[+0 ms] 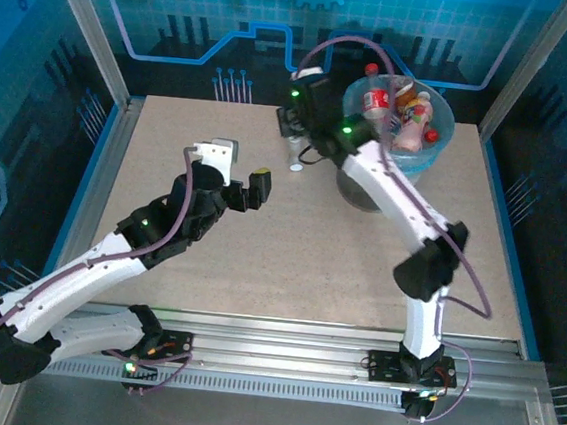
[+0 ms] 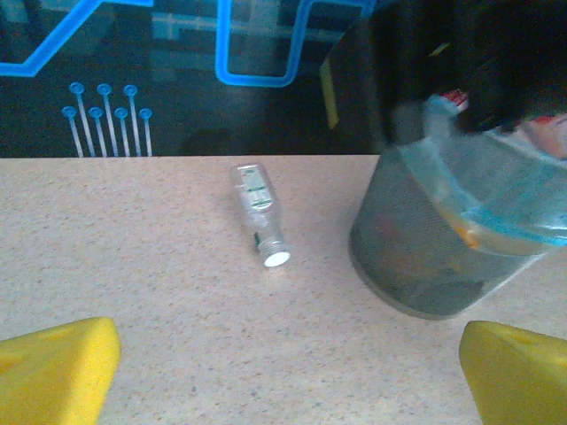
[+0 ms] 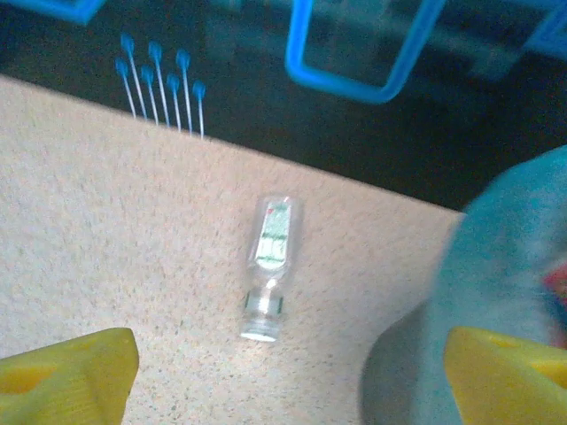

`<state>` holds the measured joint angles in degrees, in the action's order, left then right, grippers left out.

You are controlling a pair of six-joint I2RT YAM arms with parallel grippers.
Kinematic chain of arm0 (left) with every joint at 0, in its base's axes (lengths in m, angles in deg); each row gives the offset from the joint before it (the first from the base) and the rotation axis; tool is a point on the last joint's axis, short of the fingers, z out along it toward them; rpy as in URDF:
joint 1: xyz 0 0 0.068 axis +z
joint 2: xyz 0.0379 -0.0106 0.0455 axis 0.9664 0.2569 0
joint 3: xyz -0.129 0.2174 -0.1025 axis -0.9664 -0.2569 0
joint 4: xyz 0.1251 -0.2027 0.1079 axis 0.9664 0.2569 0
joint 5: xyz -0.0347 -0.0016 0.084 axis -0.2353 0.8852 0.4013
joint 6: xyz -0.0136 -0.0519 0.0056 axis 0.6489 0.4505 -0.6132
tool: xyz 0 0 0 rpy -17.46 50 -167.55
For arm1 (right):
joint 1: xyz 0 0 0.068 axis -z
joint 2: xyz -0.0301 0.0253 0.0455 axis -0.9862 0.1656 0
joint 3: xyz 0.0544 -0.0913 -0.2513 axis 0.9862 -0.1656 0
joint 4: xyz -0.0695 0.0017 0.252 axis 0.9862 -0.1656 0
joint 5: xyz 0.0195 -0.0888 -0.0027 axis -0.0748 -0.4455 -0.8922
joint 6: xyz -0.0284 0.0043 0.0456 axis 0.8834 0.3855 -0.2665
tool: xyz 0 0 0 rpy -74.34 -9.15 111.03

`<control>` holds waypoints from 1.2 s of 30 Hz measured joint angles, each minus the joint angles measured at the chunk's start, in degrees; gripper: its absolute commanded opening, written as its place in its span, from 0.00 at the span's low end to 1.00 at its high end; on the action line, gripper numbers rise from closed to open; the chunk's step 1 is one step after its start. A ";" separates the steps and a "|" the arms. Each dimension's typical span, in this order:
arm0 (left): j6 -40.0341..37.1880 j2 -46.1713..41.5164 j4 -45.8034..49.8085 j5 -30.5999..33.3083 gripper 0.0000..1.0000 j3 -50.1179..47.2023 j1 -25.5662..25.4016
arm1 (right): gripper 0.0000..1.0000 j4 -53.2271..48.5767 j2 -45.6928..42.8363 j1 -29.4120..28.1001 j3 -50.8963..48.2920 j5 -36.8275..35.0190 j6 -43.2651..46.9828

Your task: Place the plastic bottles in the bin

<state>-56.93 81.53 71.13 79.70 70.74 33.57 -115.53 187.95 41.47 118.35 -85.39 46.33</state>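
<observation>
One clear bottle (image 3: 270, 257), with a white cap and a green-and-white label, is seen lying on its side on the speckled table (image 1: 208, 266). Its cap is turned toward the arms and it lies just left of the bin (image 1: 432, 154).

The bin is placed right of centre on the table, near the back edge. A grey wall is noted, with a light-blue liner (image 2: 496, 208) folded over the rim. Several bottles (image 1: 405, 114) are heaped in it above the rim, and red labels and red caps are made out.

The right gripper (image 3: 291, 354) is poised on the near side of the lying bottle. Its yellow fingers are spread wide, nothing is grasped, and the bottle is not touched.

The left gripper (image 2: 288, 354) is poised nearer the front over mid-table. Its yellow fingers are likewise spread and nothing is held. Bottle and bin are both faced.
</observation>
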 measured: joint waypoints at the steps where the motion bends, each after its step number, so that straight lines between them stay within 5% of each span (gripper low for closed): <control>1: 0.26 -0.02 0.00 -0.02 0.99 -0.72 0.68 | 0.93 -0.15 3.04 -0.13 1.38 0.22 -0.02; 10: 1.42 1.51 -0.39 -2.29 0.99 -2.38 7.08 | 0.89 -4.35 27.02 -0.11 17.81 -1.20 -1.81; 22: 1.40 9.05 -2.56 -8.33 0.99 -2.32 10.80 | 0.83 -6.34 36.76 3.45 18.36 1.79 -8.24; 36: 1.90 9.88 -3.02 -10.62 0.99 -2.23 11.50 | 0.41 -4.81 37.31 4.15 15.85 3.54 -10.58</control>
<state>-55.03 91.40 68.11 69.08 68.51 45.07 -120.34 225.26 45.62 134.19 -81.85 35.75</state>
